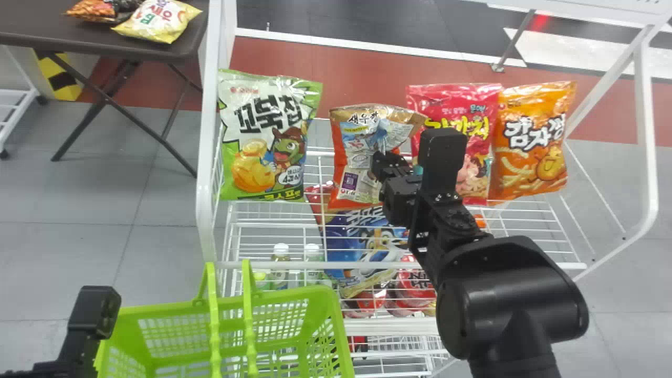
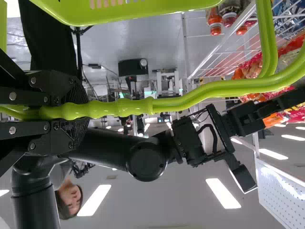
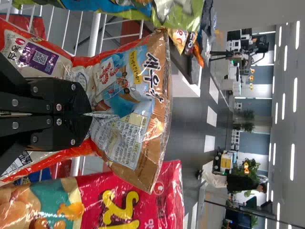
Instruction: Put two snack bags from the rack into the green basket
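The rack point(image 1: 207, 131) stood beside the green basket point(image 1: 283, 298), presumably to shorten the carry. The left end effector point(image 2: 78, 110) gripped the basket's handle point(image 2: 190, 98), likely for steadiness; the right end effector point(image 3: 88, 114) pinched the brown-and-orange bag point(image 1: 349, 173) at the rack, seemingly to draw it up. Count: one rack, one basket, four upper-row snack bags, two end effectors.

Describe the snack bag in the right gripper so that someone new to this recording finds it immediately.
Start at the white rack and its top row. The orange-and-brown bag is second from the robot's left, between the green bag and the pink bag. Unlike those neighbours, it is pinched by the right gripper and shows a purple panel with a square code.
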`<state>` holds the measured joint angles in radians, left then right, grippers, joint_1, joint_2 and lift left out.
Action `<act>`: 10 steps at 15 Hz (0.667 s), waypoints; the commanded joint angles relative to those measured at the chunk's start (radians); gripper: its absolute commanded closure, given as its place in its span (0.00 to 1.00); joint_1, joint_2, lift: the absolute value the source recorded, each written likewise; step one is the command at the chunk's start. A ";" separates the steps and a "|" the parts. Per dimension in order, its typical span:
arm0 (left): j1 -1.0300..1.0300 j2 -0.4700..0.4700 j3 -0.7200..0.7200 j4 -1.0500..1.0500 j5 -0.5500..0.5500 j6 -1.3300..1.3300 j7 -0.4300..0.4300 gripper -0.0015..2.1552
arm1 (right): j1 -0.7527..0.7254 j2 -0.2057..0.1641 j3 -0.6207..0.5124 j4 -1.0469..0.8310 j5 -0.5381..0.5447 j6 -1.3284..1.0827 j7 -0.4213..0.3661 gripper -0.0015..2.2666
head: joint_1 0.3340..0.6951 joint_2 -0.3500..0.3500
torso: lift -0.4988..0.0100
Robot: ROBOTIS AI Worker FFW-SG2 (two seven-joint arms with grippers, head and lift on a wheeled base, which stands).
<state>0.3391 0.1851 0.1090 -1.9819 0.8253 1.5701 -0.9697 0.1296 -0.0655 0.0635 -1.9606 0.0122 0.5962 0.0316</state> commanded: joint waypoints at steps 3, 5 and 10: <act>0.046 0.000 0.011 -0.037 0.000 0.001 -0.001 0.59 | 0.042 -0.004 -0.033 -0.067 -0.051 0.014 0.001 0.96 | 1.00 0.12 | 0.97; 0.057 0.000 0.015 -0.048 0.000 0.001 -0.003 0.59 | 0.113 -0.004 -0.064 -0.173 -0.135 0.084 0.014 0.96 | 1.00 0.11 | 0.97; 0.058 -0.007 0.009 -0.061 0.000 0.001 0.000 0.59 | 0.278 -0.020 -0.129 -0.455 -0.267 0.330 0.067 0.96 | 1.00 0.10 | 0.97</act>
<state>0.3976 0.1839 0.1208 -2.0416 0.8253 1.5701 -0.9696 0.3653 -0.0757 -0.0412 -2.3379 -0.2109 0.8370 0.0927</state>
